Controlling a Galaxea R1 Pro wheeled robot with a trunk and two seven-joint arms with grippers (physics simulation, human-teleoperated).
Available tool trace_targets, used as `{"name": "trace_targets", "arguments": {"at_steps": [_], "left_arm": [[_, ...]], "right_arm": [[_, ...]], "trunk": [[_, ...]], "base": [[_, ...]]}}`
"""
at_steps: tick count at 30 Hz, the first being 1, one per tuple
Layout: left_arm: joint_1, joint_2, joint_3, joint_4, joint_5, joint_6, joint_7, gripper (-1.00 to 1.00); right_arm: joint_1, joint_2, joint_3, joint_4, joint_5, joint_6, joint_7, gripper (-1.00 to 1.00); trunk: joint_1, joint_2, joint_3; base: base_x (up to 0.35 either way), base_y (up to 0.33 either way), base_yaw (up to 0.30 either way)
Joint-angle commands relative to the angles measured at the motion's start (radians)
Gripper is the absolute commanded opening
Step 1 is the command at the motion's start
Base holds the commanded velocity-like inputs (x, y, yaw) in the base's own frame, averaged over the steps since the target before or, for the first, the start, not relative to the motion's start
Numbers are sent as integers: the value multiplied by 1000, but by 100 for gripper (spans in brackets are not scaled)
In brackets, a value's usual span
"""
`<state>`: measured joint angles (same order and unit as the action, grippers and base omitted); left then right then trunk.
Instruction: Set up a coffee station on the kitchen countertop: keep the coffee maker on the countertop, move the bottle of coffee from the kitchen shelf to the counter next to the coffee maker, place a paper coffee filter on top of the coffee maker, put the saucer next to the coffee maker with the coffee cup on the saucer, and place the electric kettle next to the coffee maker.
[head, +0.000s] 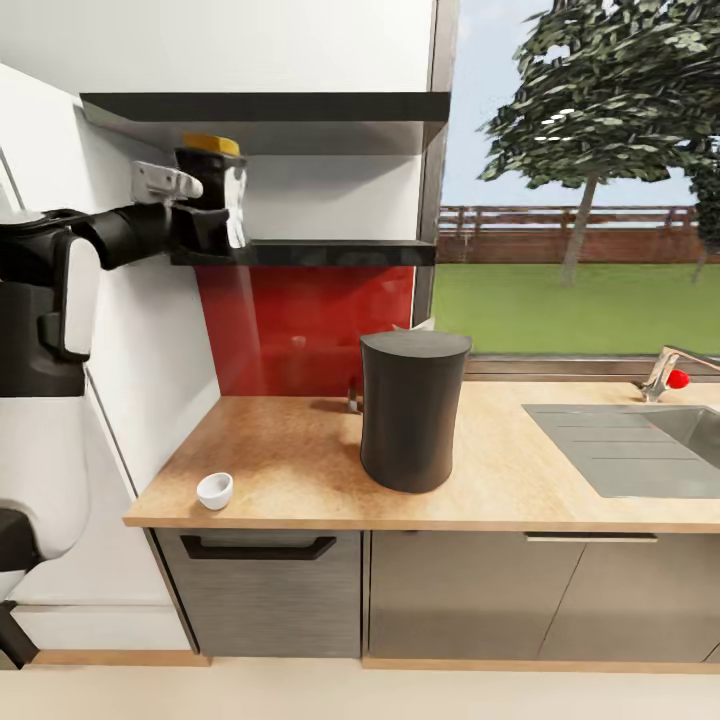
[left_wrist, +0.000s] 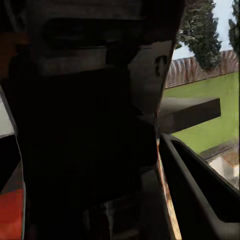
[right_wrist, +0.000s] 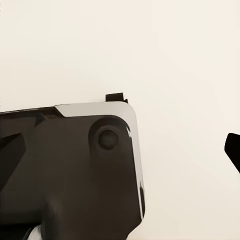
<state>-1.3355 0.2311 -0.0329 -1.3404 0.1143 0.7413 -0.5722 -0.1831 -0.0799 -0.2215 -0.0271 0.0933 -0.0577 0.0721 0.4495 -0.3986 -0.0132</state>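
Note:
On the lower kitchen shelf (head: 330, 252), at its left end, stands the bottle of coffee (head: 210, 146), dark with an amber top. My left gripper (head: 212, 205) is shut on its body, one finger on each side. Up close, the bottle (left_wrist: 85, 150) shows as a dark mass beside a finger (left_wrist: 200, 190). The tall dark grey coffee maker (head: 413, 410) stands on the kitchen countertop (head: 290, 450). A small white coffee cup (head: 214, 490) sits near the counter's front left corner. A white corner (head: 421, 324) peeks from behind the coffee maker. A dark tip (right_wrist: 233, 150) shows at the right wrist view's edge.
A steel sink (head: 640, 445) with a red-knobbed faucet (head: 668, 375) lies at the counter's right. An upper shelf (head: 270, 108) hangs close above the bottle. A red backsplash (head: 310, 320) and a white wall close the left corner. Part of my own body (right_wrist: 70, 170) shows against a pale surface.

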Motion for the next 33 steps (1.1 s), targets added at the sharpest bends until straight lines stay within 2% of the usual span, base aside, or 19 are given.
{"name": "trace_targets", "arguments": {"at_steps": [1,3,5,7,11,15,17,18,20,21,23,25,26,28,29,30,33], "left_arm": [[20,4,36,-25,15,27,-46,-100],[38,6,85,-54,18,83,-125,-100],[66,6,110,-75,19,106,-171,-100],[174,7,143,-133,19,112,-195,-100],[312,5,181,-163,19,96,-202,-100],[454,3,195,-167,18,-39,-203,-100],[505,0,194,-167,17,-86,-202,-100],[551,-4,193,-167,12,-122,-198,-100],[581,-6,191,-162,7,-152,-195,-100],[615,-10,190,-154,-2,-207,-178,-100],[645,-16,189,-146,-7,-260,-137,-100],[667,-34,176,-112,-10,-306,-49,-100],[673,-47,152,-77,-16,-326,5,-100],[677,-59,118,-30,-25,-374,69,-100],[677,-66,84,17,-31,-436,136,-100],[677,-72,66,41,-33,-461,174,-100],[677,-113,5,100,-39,-500,279,-100]], "right_arm": [[-1,0,-9,1,10,-4,3,100],[-1,0,-9,1,9,-4,3,100],[-1,0,-9,1,9,-4,3,100],[-1,0,-9,1,9,-4,3,100],[-1,0,-9,1,9,-4,3,100],[-1,9,-9,-1,9,-4,2,100],[-1,11,-9,-1,9,-4,2,100],[-1,12,-10,-2,8,-4,2,100],[-1,12,-10,-2,8,-4,2,100],[-1,12,-10,-3,8,-5,1,100],[-1,12,-10,-3,9,-4,1,100],[-1,12,-9,-3,9,-4,1,100],[-1,12,-9,-3,9,-4,1,100],[-1,12,-9,-2,9,-4,1,100],[-1,12,-9,-2,9,-4,2,100],[-1,12,-9,-2,9,-4,2,100],[-1,12,-9,-3,9,-4,2,100]], "trunk": [[1,-1,-1],[1,-1,-1],[1,-1,-1],[1,-1,-1],[1,-1,-1],[1,-1,-1],[1,-1,-1],[1,-1,-1],[1,-1,-1],[1,-1,-1],[1,-1,-1],[1,-1,-1],[1,-1,-1],[1,-1,-1],[1,-1,-1],[1,-1,-1],[1,-1,-1]], "base": [[0,0,0],[0,0,0],[0,0,0],[0,0,0],[0,0,0],[0,0,0],[0,0,0],[0,0,0],[0,0,0],[0,0,0],[0,0,0],[0,0,0],[0,0,0],[0,0,0],[0,0,0],[0,0,0],[0,0,0]]}}
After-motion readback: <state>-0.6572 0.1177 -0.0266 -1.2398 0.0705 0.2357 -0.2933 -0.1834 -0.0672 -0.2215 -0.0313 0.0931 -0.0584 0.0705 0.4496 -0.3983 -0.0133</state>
